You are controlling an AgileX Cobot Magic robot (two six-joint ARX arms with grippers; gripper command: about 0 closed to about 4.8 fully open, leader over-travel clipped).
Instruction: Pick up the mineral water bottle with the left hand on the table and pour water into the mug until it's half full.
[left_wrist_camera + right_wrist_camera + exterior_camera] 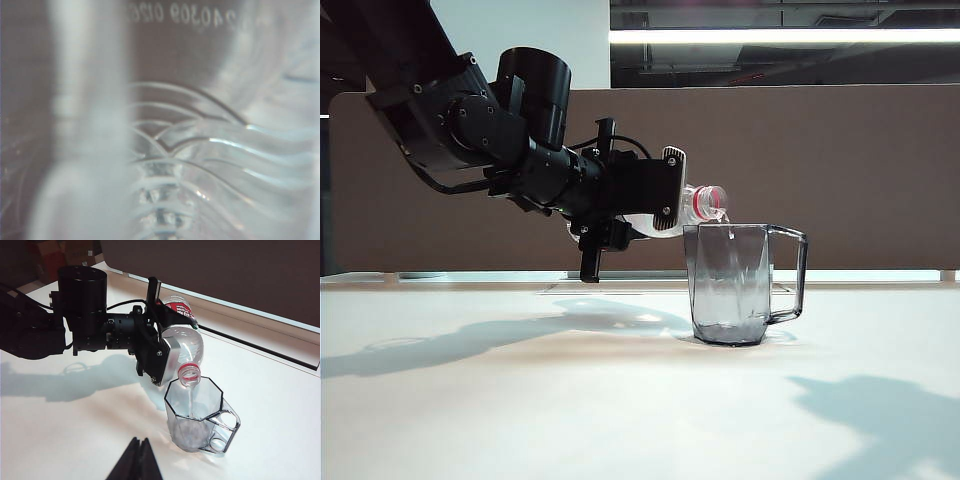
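Note:
My left gripper (660,205) is shut on the mineral water bottle (705,203) and holds it tipped about level above the table (520,400). The red-ringed mouth hangs over the rim of the grey faceted mug (735,285), and a thin stream of water falls inside. In the right wrist view the left gripper (170,332) clamps the bottle (187,347) at its body, the mouth just above the mug (200,415), whose handle points away from the arm. The bottle's ribbed clear plastic (200,150) fills the left wrist view. My right gripper (140,450) is shut and empty, hovering short of the mug.
A brown partition wall (860,170) runs behind the table's far edge. The left arm's bulky black joints (470,120) reach in from the left. The arm's shadow (470,345) lies across the white tabletop.

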